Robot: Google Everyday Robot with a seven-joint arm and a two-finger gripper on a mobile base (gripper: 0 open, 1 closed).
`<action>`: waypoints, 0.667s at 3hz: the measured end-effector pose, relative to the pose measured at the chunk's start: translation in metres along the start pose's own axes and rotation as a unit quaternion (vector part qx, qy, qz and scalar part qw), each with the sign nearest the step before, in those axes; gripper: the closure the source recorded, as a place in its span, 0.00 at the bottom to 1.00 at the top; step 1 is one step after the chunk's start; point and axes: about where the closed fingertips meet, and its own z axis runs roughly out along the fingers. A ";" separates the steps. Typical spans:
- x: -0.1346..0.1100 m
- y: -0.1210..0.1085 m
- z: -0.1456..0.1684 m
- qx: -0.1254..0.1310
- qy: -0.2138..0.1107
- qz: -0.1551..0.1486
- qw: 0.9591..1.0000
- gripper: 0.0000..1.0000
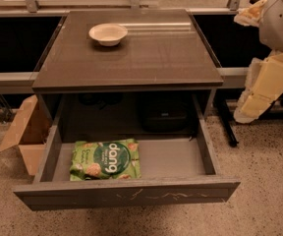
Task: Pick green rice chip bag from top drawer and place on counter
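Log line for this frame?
green rice chip bag: flat in open top drawer, left side | tool: right of counter, away from bag | white bowl: on counter | status: not yet picked

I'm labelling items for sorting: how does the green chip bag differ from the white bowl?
The chip bag is bright green, flat and printed; the bowl is plain white and round. The bag lies in the open drawer, left side; the bowl stands on the counter, near its back. Both sit untouched, with the gripper off to the counter's right.
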 end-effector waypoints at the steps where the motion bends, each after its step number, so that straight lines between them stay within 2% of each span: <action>1: -0.002 0.005 0.030 -0.032 -0.016 0.001 0.999 0.00; 2: -0.007 0.012 0.057 -0.050 -0.038 0.011 0.998 0.00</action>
